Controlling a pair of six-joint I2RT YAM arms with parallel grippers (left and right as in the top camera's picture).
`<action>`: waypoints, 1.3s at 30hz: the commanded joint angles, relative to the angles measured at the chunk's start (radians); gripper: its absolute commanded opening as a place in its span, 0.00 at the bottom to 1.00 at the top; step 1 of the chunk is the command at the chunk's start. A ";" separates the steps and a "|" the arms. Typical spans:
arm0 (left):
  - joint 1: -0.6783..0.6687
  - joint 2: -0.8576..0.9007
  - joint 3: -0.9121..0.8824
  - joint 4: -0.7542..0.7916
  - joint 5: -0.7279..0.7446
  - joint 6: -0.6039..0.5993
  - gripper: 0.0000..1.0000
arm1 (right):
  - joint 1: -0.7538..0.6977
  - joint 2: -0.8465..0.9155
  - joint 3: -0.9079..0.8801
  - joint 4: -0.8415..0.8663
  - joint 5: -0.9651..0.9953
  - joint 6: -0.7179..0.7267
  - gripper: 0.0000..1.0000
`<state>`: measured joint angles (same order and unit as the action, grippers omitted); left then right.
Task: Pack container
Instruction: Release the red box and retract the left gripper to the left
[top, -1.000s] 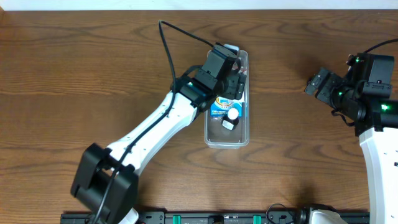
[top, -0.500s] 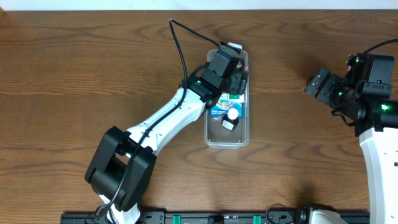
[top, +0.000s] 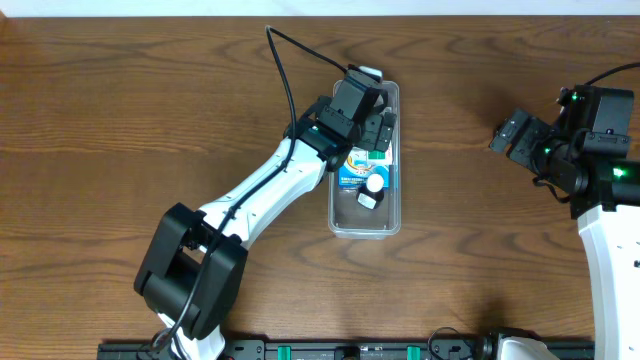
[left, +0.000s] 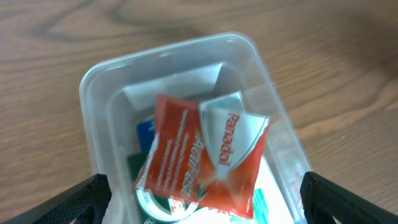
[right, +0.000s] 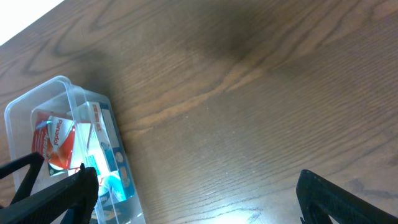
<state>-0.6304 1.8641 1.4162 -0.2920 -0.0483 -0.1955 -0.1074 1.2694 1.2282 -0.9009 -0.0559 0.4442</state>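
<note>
A: Where is the long clear plastic bin (top: 366, 224)?

B: In the middle of the brown wooden bench (top: 150, 100). It stands upright with its top open, and its long side runs away from the arms' bases.

A: And the left claw (left: 205, 180)?

B: It hangs over the bin's far end, spread wide. In its wrist view the two black fingers (left: 74, 202) sit at the bottom corners, far apart, with nothing gripped between them.

A: What lies under it?

B: A red foil sachet (left: 180, 168) with a silvery-white corner reading "Panadol", lying tilted on top of the pile. A white card (left: 180, 87) leans against the end wall behind it.

A: And toward the nearer end?

B: From overhead there is a blue-and-white pack (top: 350, 178) with a small white disc (top: 373, 185) at its near edge. What the disc is, I cannot tell.

A: Right claw (right: 198, 177)?

B: Well apart from the bin, off to the right above bare wood. Its camera catches the bin's far end at the lower left. Its fingers are spread and hold nothing.
</note>
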 joint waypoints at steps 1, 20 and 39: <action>0.003 -0.098 0.094 -0.066 -0.088 0.015 0.98 | -0.005 -0.002 0.002 -0.002 -0.001 0.004 0.99; 0.473 -0.540 0.148 -0.831 -0.148 -0.053 0.98 | -0.005 -0.002 0.002 -0.002 -0.001 0.004 0.99; 0.663 -0.538 0.145 -0.970 -0.147 -0.053 0.98 | -0.005 -0.002 0.002 -0.002 -0.001 0.004 0.99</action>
<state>0.0265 1.3277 1.5600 -1.2583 -0.1875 -0.2394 -0.1074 1.2694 1.2282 -0.9009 -0.0559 0.4442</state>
